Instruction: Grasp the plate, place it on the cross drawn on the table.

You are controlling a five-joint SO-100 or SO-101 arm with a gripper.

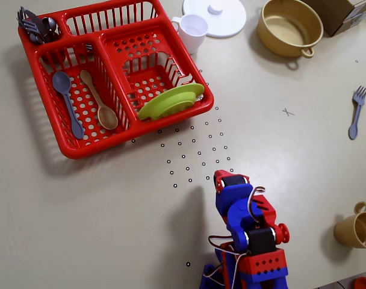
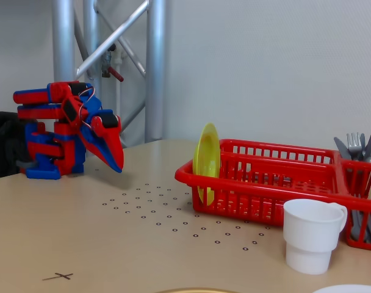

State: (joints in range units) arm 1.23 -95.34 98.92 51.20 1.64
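— Nearest the fixed camera stands the white cup point(image 2: 312, 235), on the table point(image 2: 82, 244), with a sliver of the white lid point(image 2: 350, 289) at the bottom edge. How far along would you say the job is?

— Barely started, by my reading. Take it from the biggest thing down. That beige table carries everything, and the red dish rack point(image 1: 50, 129) takes up the upper left of the overhead view. The plate point(image 1: 171, 100) is in it, standing on edge and leaning against the rack's near wall, in the compartment closest to the arm.

— And the arm itself?

— Folded low near its base, well apart from the rack. The gripper point(image 2: 116, 163) points down toward the table in the fixed view, with nothing between its fingers. They look pressed together, though I can't see the tips cleanly, so I won't swear to it.

— So no grasp.

— None. The plate is untouched and nothing is lifted.

— Where does it have to go?

— To the cross point(image 1: 288, 112), a small pen mark on bare table to the right of the dot grid in the overhead view, well apart from the rack and below the yellow pot point(image 1: 290, 27). A blue-grey fork point(image 1: 356, 112) lies further right of it, clear of the mark.

— What remains, then?

— Everything, I'd judge: reach to the rack, take the upright rim, lift it clear of the wall, carry it over and lay it flat on the mark.
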